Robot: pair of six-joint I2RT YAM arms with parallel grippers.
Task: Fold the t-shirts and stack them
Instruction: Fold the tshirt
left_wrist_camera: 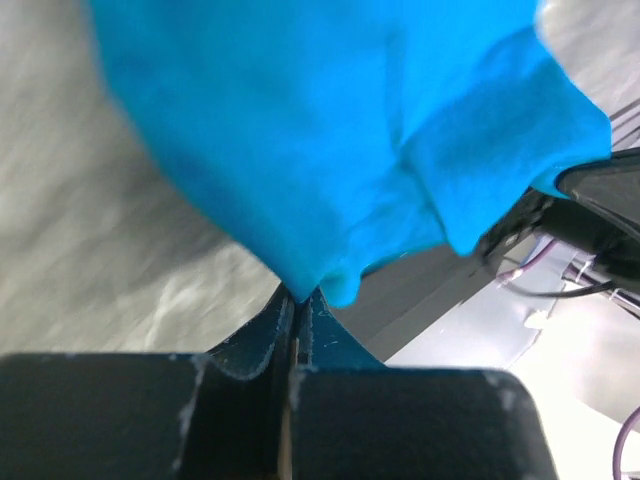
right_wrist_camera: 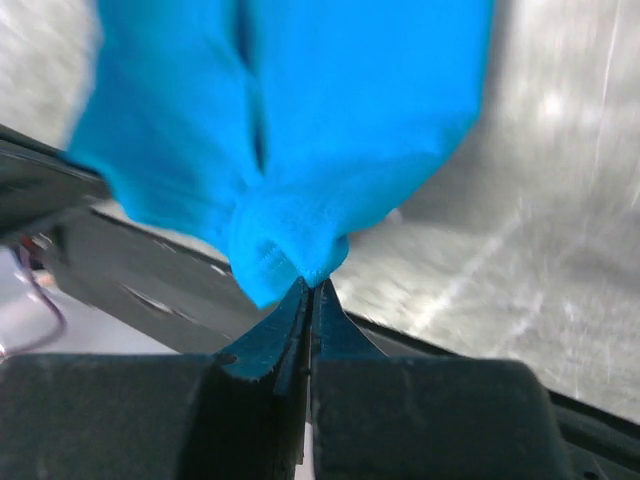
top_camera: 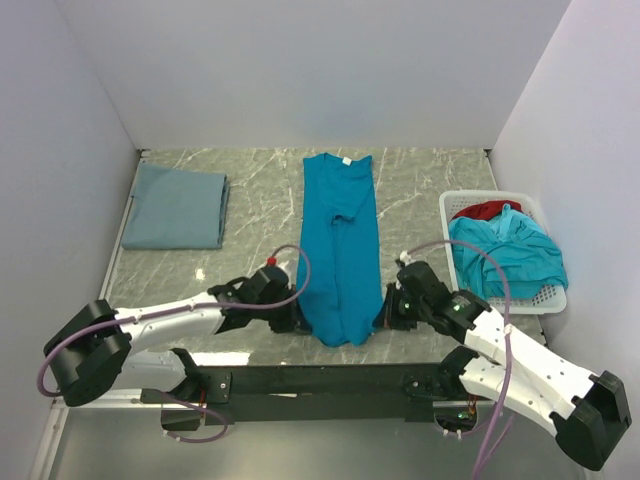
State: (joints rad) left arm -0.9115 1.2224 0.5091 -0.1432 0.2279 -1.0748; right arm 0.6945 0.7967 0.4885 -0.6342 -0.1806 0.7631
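Marble surface (top_camera: 420, 190), white walls. Left end effector (top_camera: 298, 322) and right end effector (top_camera: 386, 312) pinch near corners of the teal t-shirt (top_camera: 340, 250). 1 grey-blue t-shirt (top_camera: 176, 206) lies folded beyond-left; basket (top_camera: 545, 297) at right holds more.

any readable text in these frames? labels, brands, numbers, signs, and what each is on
No legible text in any view.
White neck tag at the collar of the spread teal t-shirt: too small to read.
Folded grey-blue t-shirt: no print or label visible.
White basket: no markings visible.
Wrist views: blurred teal fabric, no text.
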